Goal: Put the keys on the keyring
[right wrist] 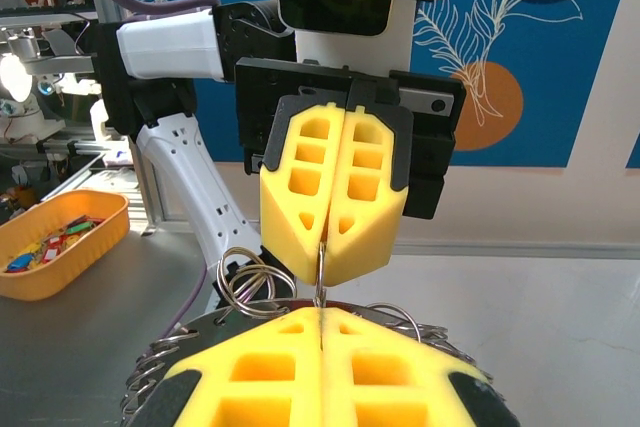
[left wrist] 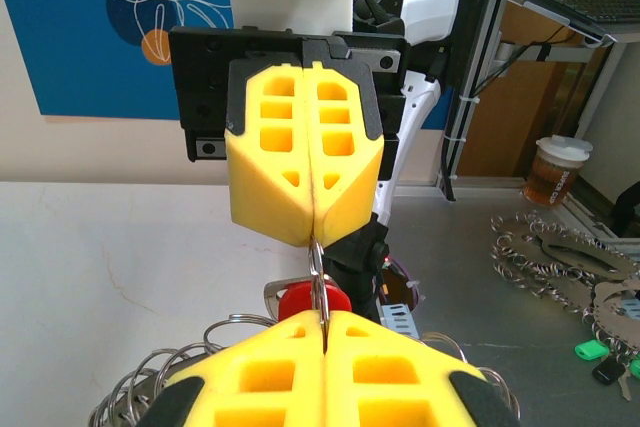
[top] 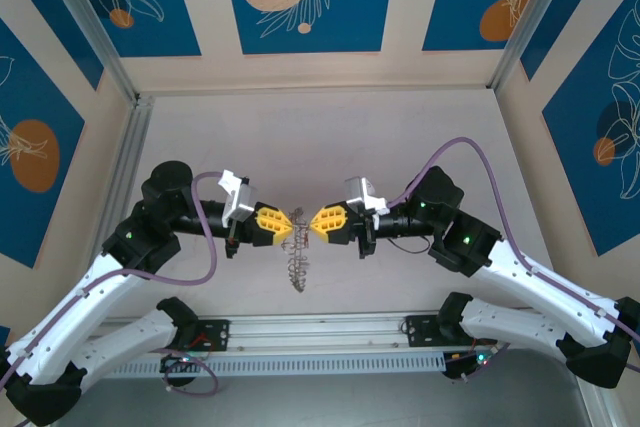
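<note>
My left gripper (top: 289, 224) and right gripper (top: 317, 222) meet tip to tip above the middle of the table. Both are shut on the same thin wire loop of the keyring (top: 298, 263), whose silvery bunch dangles below them. In the left wrist view my left gripper (left wrist: 325, 319) pinches the keyring (left wrist: 318, 272), which runs up into the right gripper's yellow fingers (left wrist: 270, 172). A key (left wrist: 296, 303) with a red head sits just behind the wire, touching it. In the right wrist view my right gripper (right wrist: 320, 313) grips the keyring (right wrist: 320, 262) opposite the left gripper's fingers (right wrist: 300, 187).
Spare rings (right wrist: 248, 277) loop off the bunch on the left. Outside the cell lie more key bunches (left wrist: 560, 257), green tags (left wrist: 590, 350), a cup (left wrist: 560, 169) and an orange tray (right wrist: 95, 247) of coloured keys. Frame rails and walls surround the table (top: 320, 137).
</note>
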### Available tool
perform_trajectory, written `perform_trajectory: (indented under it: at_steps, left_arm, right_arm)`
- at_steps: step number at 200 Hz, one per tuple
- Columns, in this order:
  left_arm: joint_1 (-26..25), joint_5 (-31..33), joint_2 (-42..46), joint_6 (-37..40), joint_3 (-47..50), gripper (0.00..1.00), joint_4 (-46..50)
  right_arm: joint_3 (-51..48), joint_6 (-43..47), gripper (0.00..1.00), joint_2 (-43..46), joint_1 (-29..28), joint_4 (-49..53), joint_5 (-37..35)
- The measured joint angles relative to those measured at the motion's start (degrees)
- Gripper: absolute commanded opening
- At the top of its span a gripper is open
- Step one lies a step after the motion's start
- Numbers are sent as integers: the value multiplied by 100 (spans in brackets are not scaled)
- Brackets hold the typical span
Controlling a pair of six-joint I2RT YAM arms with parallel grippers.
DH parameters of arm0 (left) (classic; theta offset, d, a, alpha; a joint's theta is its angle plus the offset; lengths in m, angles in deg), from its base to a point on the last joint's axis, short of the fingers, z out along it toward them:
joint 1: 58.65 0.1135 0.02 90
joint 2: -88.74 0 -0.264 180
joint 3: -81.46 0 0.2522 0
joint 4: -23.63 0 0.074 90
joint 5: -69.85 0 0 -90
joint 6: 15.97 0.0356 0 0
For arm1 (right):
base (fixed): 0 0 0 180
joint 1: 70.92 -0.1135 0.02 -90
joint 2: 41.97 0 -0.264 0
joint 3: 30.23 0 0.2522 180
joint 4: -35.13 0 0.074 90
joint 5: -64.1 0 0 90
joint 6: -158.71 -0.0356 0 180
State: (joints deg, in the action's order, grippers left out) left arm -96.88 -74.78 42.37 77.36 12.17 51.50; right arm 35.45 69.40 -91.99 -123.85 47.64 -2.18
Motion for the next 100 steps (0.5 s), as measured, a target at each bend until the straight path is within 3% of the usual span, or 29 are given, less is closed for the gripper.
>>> perform_trajectory:
  at_steps: [100]
  left_arm:
    - [0, -2, 0, -2, 0, 0, 0]
  right_arm:
    - [-72, 0, 0, 140, 0, -50, -109]
